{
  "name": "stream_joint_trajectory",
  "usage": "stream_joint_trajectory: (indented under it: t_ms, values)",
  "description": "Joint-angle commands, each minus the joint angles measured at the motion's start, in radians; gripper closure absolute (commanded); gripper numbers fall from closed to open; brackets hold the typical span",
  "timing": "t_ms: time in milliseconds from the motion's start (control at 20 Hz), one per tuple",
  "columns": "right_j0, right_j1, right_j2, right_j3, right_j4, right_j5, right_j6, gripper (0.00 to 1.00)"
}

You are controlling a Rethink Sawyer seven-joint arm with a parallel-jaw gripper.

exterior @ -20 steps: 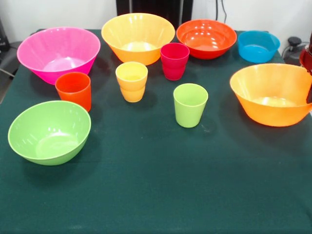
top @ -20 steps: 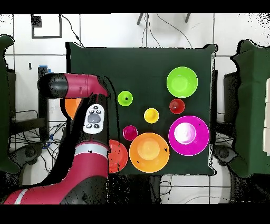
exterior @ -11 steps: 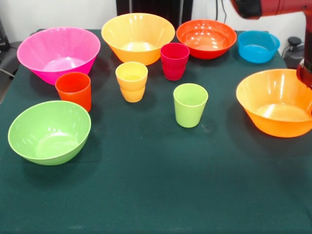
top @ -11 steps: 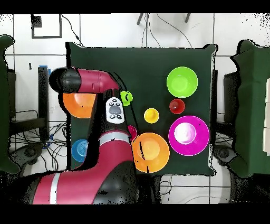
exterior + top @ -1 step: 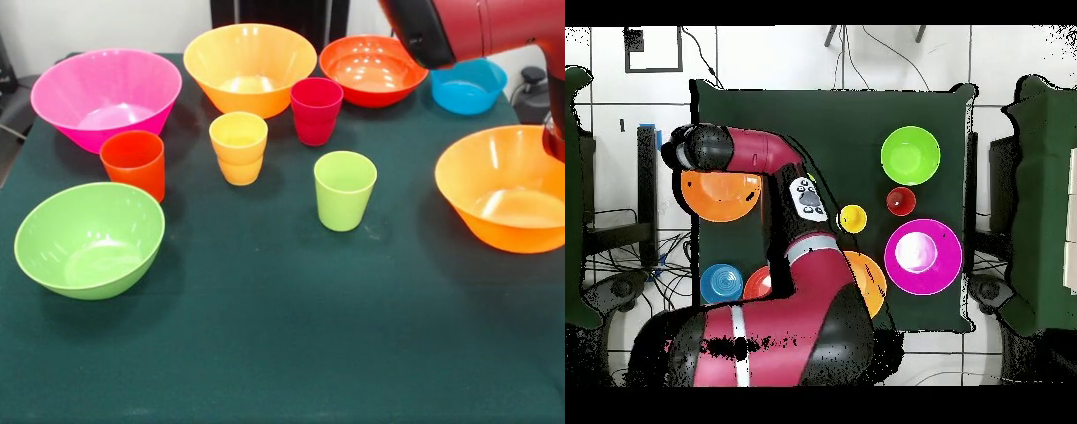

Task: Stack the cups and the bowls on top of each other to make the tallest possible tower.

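A large orange bowl [image 5: 508,190] [image 5: 720,195] sits at the right edge of the front view. The gripper [image 5: 557,141] shows only as a dark red part at that bowl's far right rim, cut by the picture edge. In the overhead view the arm's wrist [image 5: 695,148] covers it. A second orange bowl [image 5: 250,66], pink bowl [image 5: 106,97], red-orange bowl [image 5: 373,69] and blue bowl [image 5: 468,84] line the back. The lime bowl [image 5: 88,238] is front left. The red-orange cup [image 5: 134,163], yellow cup [image 5: 238,146], magenta cup [image 5: 316,110] and lime cup [image 5: 344,190] stand apart, mid-table. No tower stands.
The arm's upper link [image 5: 459,31] crosses the top right corner, above the red-orange and blue bowls. In the overhead view the arm [image 5: 800,260] hides the magenta and lime cups and part of the back orange bowl [image 5: 873,285]. The green cloth [image 5: 282,353] covers the table.
The arm has swung into the front view's top right. The right orange bowl has shifted rightward and nearer the camera, with the dark red part staying at its rim.
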Motion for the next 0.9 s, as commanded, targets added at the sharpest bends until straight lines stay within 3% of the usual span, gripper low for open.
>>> stream_joint_trajectory:
  t_ms: [50,900]
  values:
    - [-0.066,0.021,0.242,0.107,-0.108,-0.094,-0.298,1.00]
    - [-0.098,0.023,0.301,0.081,-0.202,0.008,-0.277,1.00]
